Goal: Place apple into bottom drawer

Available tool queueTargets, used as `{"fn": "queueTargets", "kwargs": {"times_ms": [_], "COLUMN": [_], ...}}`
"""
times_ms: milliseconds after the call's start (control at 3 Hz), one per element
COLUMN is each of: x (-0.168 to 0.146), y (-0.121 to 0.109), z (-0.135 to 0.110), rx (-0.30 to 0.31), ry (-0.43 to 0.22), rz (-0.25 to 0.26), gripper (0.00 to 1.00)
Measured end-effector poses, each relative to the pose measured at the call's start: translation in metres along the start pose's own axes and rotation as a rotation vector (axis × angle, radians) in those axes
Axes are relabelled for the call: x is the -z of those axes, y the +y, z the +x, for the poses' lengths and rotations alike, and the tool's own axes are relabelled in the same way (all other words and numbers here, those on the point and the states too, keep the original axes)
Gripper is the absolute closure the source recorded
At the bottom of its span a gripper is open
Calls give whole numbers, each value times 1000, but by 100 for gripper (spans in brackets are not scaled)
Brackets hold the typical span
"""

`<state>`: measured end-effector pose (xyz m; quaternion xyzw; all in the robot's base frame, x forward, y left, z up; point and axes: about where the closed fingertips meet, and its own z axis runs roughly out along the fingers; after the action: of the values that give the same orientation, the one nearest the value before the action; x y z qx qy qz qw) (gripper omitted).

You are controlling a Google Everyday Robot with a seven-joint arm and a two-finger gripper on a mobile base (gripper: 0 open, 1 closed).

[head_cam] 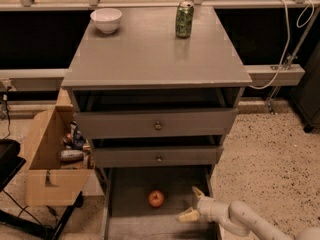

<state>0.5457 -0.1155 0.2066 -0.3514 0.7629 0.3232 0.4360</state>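
Gripper [193, 204]: near right of scene, low down. Two short tapered fingers [188, 215], pale yellowish-tan, spread apart in a V, nothing between them. They join a small rounded off-white wrist block. Arm [240, 218]: smooth off-white tube, thick and curved, with a bulging elbow-like joint; runs off to the near right corner, where a larger rounded white shell shows.

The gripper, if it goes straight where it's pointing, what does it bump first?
Probably the apple, lying in the bottom drawer just ahead of the open gripper; depth is hard to judge.
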Motion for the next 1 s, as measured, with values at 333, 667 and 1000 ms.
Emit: {"fn": "queueTargets", "kwargs": {"times_ms": [333,667,1000], "x": [79,151,201], "y": [1,16,41], "z": [-27,-64,-105], "rx": [38,72,118], "ry": [43,80,137], "rz": [77,153,229], "gripper": [0,0,0]}}
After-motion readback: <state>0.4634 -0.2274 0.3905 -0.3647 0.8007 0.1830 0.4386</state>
